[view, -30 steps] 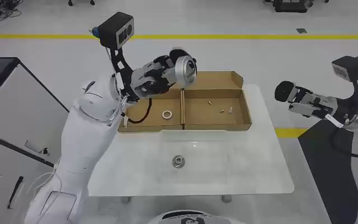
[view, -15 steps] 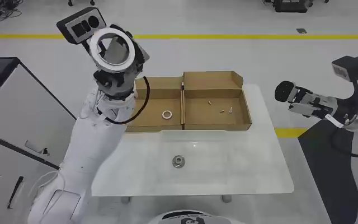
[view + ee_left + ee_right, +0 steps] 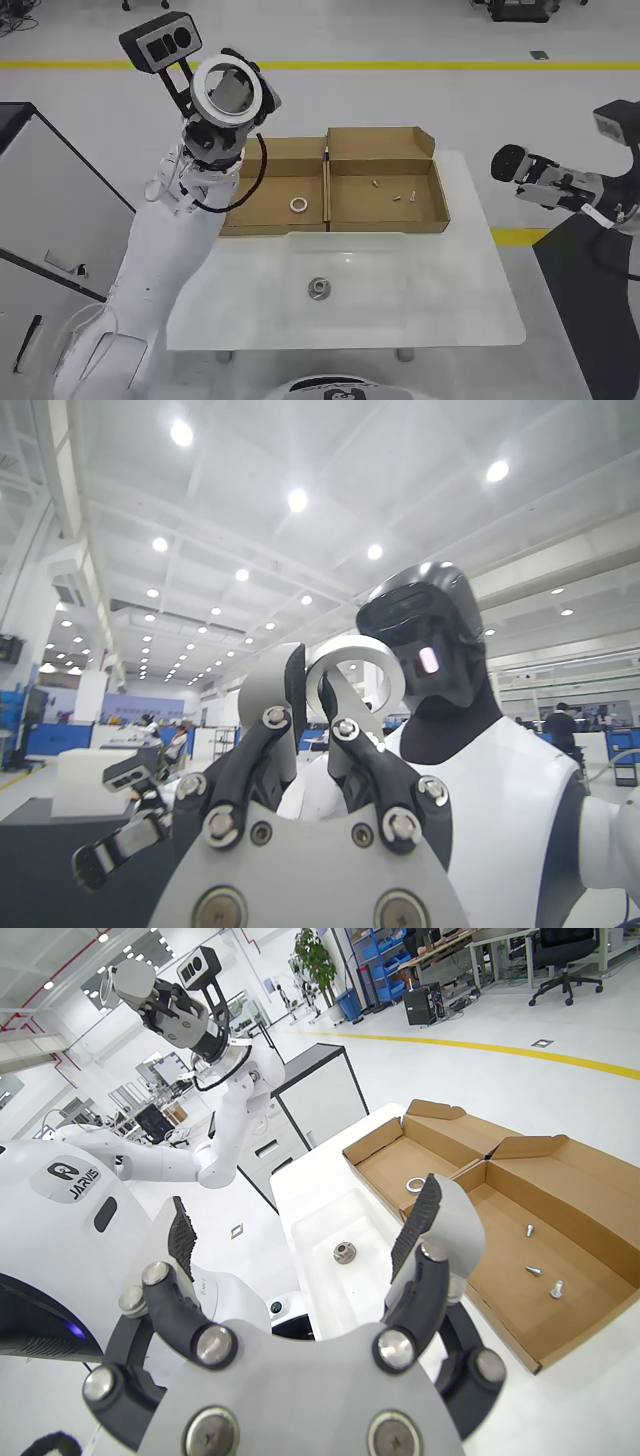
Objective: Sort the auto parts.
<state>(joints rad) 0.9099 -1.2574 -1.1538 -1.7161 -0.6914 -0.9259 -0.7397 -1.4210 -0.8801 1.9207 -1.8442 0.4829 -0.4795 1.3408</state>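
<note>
My left gripper is raised high beyond the table's far left corner, shut on the rim of a large silver ring. From above, that ring faces the camera. A small silver ring lies in the left cardboard box. Three bolts lie in the right cardboard box. A round flanged metal part sits alone on the white table. My right gripper hangs open with nothing in it, off the table's right side.
The two open boxes stand side by side along the table's far edge. A grey cabinet stands left of the table. A dark platform lies at the right.
The left arm swung the large ring up and leftward from over the left box, turning it to face the camera, then drifted slightly right. The right arm kept still.
</note>
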